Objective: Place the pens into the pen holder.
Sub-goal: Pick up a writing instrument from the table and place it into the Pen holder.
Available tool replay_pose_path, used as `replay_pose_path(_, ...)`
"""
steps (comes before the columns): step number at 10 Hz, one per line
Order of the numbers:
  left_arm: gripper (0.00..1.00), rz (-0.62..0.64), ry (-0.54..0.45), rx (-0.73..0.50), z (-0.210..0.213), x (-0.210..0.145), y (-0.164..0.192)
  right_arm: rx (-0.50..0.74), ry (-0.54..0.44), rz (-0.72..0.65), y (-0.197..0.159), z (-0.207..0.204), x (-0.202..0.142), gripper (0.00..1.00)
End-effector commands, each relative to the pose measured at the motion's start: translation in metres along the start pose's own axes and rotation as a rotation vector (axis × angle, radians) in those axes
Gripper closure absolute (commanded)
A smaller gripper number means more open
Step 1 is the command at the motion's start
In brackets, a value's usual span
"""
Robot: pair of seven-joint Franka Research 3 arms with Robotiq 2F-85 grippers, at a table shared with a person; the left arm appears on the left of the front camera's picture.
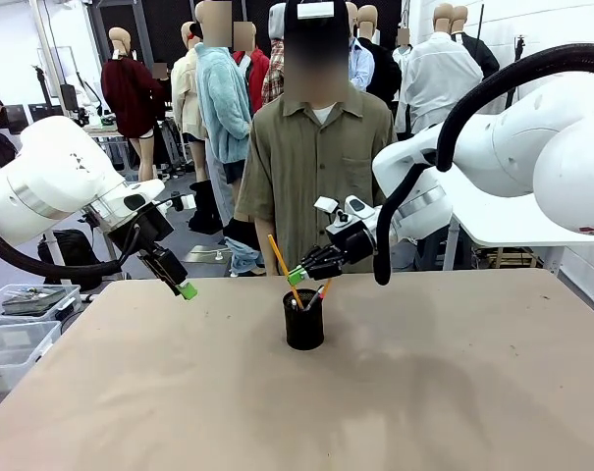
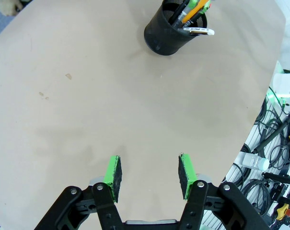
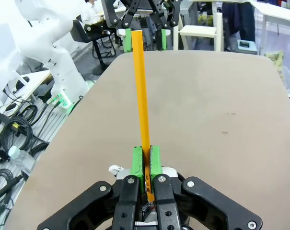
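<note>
The pen holder (image 1: 303,319) stands upright near the middle of the table (image 1: 454,392), and pens already stand in it — the orange pen (image 1: 322,291) leans out at the rim on the right, and the left wrist view shows a white-barrelled pen (image 2: 198,30) resting across the rim. The yellow pencil (image 1: 281,263) is not yet released: the right gripper (image 1: 298,275) pinches it between pressed-together pads just above the holder, with the lower end apparently at or inside the mouth. Judged from this, the task is close to complete; what remains is to let the pencil go and withdraw.

The left gripper (image 2: 149,176) hangs over bare table with its jaws spread and nothing between them.

Materials: the holder is a black cylinder of wire mesh with a solid rim; the pencil is a slim, straight, smooth stick; the pads are green and look rubbery; the tabletop is matte tan and flat.
</note>
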State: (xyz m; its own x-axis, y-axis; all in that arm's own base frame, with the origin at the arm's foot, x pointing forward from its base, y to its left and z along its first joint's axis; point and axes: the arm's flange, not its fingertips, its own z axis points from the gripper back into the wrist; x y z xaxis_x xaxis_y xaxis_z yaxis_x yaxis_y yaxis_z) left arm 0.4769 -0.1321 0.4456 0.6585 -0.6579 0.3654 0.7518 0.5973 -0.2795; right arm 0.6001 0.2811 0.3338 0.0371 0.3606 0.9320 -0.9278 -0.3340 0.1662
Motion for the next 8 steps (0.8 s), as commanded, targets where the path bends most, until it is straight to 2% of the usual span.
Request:
replay_pose_path(1, 0.37, -0.011, 0.000, -0.005, 0.0014, -0.0007, 0.0014, 0.034, 0.015, -0.026, -0.0085, 0.0020, 0.0017, 1.00)
replay_pose_path(8, 0.37, -0.011, 0.000, -0.005, 0.0014, -0.0007, 0.0014, 0.067, 0.032, -0.041, -0.0122, -0.0045, -0.0059, 1.00)
